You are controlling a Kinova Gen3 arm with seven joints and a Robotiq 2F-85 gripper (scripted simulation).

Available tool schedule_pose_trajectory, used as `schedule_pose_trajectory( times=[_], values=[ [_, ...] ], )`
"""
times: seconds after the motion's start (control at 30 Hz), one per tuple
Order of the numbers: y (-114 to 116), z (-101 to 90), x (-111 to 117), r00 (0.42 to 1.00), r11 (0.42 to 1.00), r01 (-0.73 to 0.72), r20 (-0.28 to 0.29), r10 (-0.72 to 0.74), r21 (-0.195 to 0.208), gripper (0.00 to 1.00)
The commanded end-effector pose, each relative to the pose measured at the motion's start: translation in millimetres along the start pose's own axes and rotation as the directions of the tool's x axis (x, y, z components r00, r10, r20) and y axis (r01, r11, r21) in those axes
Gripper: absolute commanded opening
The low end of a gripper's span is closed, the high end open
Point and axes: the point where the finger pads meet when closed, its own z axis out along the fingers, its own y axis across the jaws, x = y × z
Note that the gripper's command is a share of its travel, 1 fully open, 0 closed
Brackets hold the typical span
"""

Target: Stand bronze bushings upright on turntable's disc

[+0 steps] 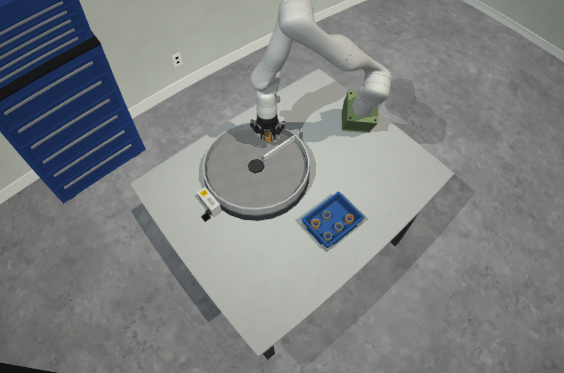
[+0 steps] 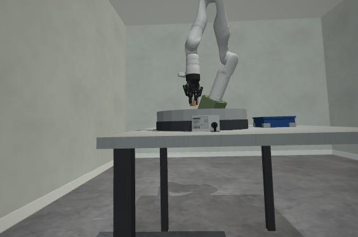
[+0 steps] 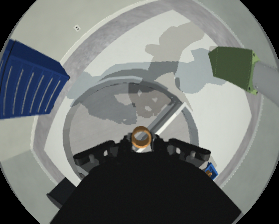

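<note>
The gripper [image 1: 268,137] is partly closed, clamped on a bronze bushing [image 1: 268,138] that shows as a small orange sleeve between its fingertips. It hangs above the turntable's disc [image 1: 235,179] near the rim at about twelve o'clock from the dark hub [image 1: 256,165]; the bushing seems clear of the surface. In the blue crate [image 1: 356,209] at four o'clock, two more bronze bushings [image 1: 315,223] sit among three steel bushings [image 1: 327,214].
</note>
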Motion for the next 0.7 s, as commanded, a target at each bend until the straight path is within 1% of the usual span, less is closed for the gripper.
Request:
schedule_pose_trajectory(
  times=[0.0,0.37,0.67],
  values=[
    [-7.4,1.9,6.0,1.000,1.000,-0.007,0.002,0.007,0.000,0.00],
    [-18.8,1.9,15.6,1.000,1.000,-0.007,0.002,0.007,0.000,0.00],
    [-21.4,1.9,17.8,1.000,1.000,-0.007,0.002,0.007,0.000,0.00]
  ],
)
